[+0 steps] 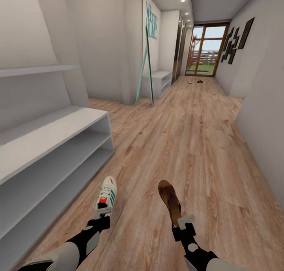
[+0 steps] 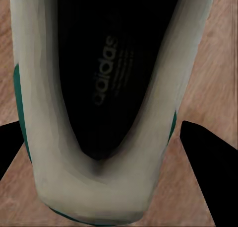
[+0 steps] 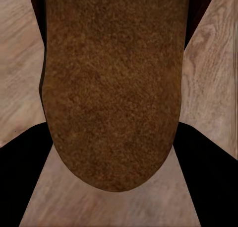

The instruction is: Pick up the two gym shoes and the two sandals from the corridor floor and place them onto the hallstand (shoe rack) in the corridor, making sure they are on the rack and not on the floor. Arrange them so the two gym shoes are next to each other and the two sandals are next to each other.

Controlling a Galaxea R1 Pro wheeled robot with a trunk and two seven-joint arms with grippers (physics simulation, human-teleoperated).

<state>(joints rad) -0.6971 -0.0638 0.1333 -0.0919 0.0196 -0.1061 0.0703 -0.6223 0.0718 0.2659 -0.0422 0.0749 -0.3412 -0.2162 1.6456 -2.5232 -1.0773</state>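
Sneaker (image 1: 106, 196) clamped at heel by left gripper (image 1: 103, 215); sandal (image 1: 169, 202) clamped at heel by right gripper (image 1: 182, 223); both carried above floor (image 1: 189, 144). Shoe rack (image 1: 47, 144) close at left. Risk judged: heel-only hold, shoe swung loose on turn toward rack, dropped.

Home corridor, rendered in a simulator. Wood-plank floor (image 1: 189, 144) running long and narrow between plain white walls. White shoe rack (image 1: 51, 152) with open shelves sitting along one side, a smaller white shelf unit (image 1: 159, 81) standing farther down. Dark picture frames (image 1: 236, 40) hanging on the opposite wall. Glazed door (image 1: 205, 49) at the far end showing a fence and grass outside. Ceiling spotlights (image 1: 182, 0) glowing.
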